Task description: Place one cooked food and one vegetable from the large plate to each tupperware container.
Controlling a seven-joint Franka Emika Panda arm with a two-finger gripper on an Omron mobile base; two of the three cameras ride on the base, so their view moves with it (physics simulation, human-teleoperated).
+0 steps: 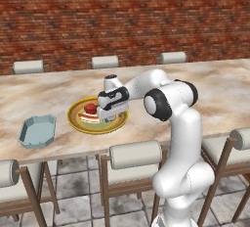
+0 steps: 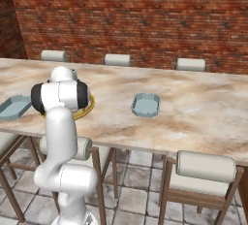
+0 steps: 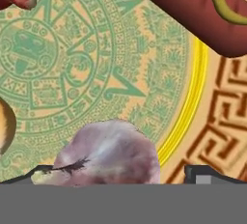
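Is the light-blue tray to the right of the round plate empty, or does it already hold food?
Empty. In the right base view the tupperware container shows only its bare blue floor, and it stands apart from the large plate.

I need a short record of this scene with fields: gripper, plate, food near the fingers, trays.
gripper: gripper open, low over the large plate
plate: yellow rim, green patterned centre, on the marble table
food near fingers: pale purple bulb between the fingers, seemingly ungrasped; hot dog with mustard beyond
trays: left blue tray and right blue tray, both empty
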